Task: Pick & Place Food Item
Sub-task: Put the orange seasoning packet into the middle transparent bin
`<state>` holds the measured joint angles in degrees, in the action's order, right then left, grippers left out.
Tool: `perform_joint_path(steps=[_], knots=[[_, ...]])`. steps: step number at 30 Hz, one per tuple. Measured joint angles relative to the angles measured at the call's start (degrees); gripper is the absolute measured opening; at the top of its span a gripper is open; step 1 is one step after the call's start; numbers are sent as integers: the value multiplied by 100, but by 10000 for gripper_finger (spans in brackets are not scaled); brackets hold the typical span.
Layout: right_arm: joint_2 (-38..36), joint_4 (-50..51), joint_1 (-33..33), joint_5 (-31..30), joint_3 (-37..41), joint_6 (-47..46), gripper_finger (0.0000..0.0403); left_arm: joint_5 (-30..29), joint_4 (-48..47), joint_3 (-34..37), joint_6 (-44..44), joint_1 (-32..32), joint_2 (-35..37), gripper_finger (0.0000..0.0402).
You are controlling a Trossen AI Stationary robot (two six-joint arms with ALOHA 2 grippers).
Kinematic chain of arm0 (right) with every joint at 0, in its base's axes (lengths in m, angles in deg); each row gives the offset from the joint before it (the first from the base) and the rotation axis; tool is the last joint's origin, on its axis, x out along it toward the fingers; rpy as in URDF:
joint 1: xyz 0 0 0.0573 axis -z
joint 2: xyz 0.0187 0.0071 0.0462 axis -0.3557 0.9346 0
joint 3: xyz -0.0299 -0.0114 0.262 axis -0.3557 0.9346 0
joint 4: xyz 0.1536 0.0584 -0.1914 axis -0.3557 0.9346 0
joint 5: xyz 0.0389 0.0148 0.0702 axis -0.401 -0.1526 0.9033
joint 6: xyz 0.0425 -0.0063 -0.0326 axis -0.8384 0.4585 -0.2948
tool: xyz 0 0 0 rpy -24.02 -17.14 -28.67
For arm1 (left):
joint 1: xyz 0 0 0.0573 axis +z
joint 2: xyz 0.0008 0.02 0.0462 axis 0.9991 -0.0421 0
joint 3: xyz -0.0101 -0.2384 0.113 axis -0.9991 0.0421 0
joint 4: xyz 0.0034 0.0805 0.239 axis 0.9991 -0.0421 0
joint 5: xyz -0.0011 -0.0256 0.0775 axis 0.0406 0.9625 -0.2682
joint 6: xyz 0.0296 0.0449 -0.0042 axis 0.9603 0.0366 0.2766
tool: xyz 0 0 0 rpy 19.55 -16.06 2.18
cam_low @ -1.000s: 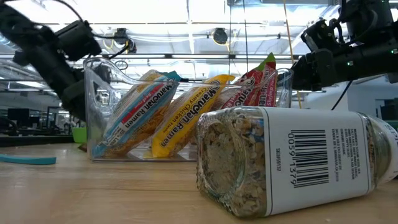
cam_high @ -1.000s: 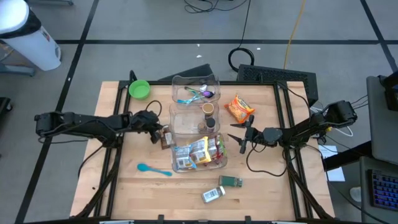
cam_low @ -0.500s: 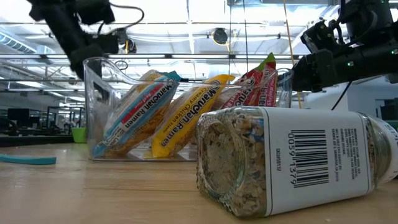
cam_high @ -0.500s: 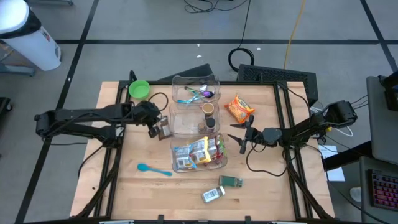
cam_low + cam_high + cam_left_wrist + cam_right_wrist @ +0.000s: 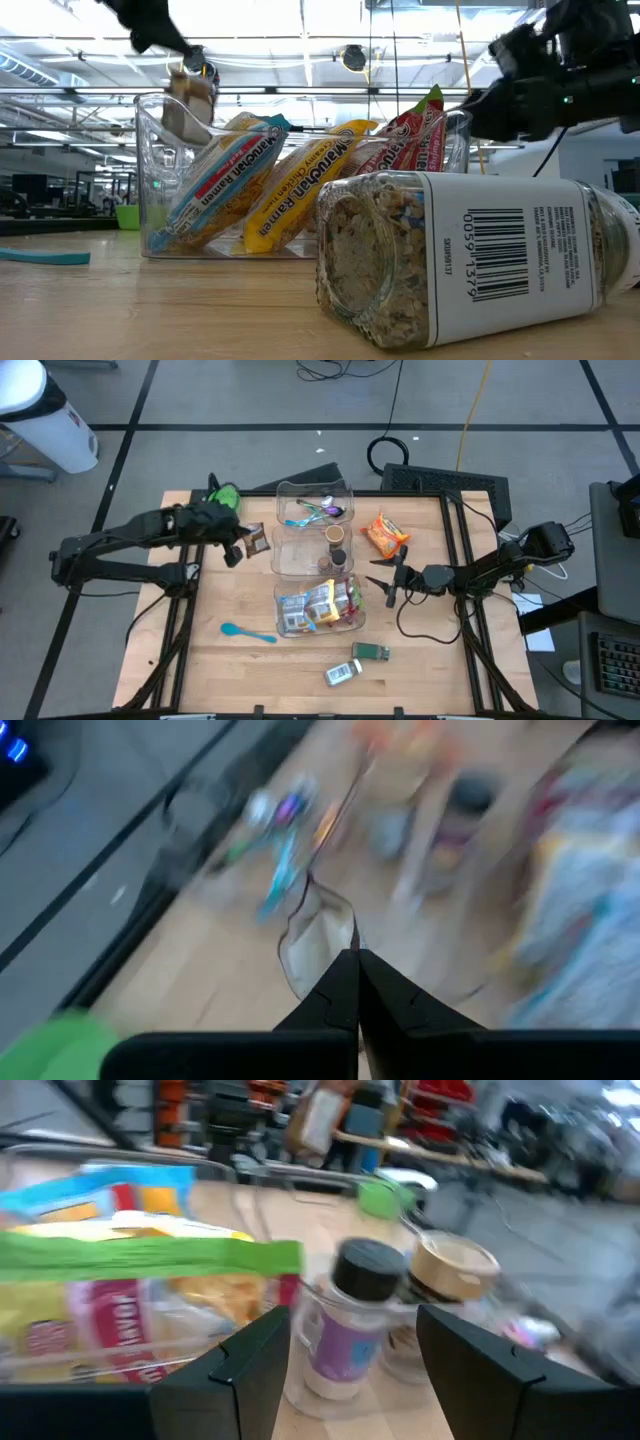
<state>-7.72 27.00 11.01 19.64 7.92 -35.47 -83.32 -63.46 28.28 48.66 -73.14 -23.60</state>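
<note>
One packet in play: left gripper (image 5: 240,547) is clamped shut on a small brown snack packet (image 5: 256,540), carried in the air above the desk (image 5: 420,660); low view shows it hanging off the fingers at a tilt, long axis roughly up-down, above the rim of the clear organizer (image 5: 345,488); from above, packet sits just beside the organizer's left wall, level with the middle compartment (image 5: 298,556), not yet over it; that is the relation that matters: target lies to the right of the gripper, short sideways carry then lower; which compartment is intended I can't tell; near compartment already packed with ramen packs (image 5: 262,180); right gripper (image 5: 391,582) idles with fingers apart, empty, just right of the organizer; left arm is the nearer one and already has the load; likely risk: packet's hanging end catches the organizer rim on the way in.
</note>
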Motion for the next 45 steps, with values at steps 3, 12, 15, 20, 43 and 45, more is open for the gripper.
perform_joint_path(steps=[3,12,15,20,43,45], knots=[[0,-204,-3,554,-4,750,212,356,429,-169,75,-95,142,0],[0,442,-285,473,-622,1751,212,553,803,-253,196,-268,152,0],[2,631,-319,457,-660,1727,212,249,555,-251,6,-263,89,1],[2,732,-317,455,-660,1526,212,-534,146,-253,-92,-259,96,14],[2,852,-315,457,-447,718,212,88,-1292,-88,-2824,-2342,56,26],[2,854,-315,456,-392,600,212,-257,-1304,-7,-3308,-2937,-14,15]])
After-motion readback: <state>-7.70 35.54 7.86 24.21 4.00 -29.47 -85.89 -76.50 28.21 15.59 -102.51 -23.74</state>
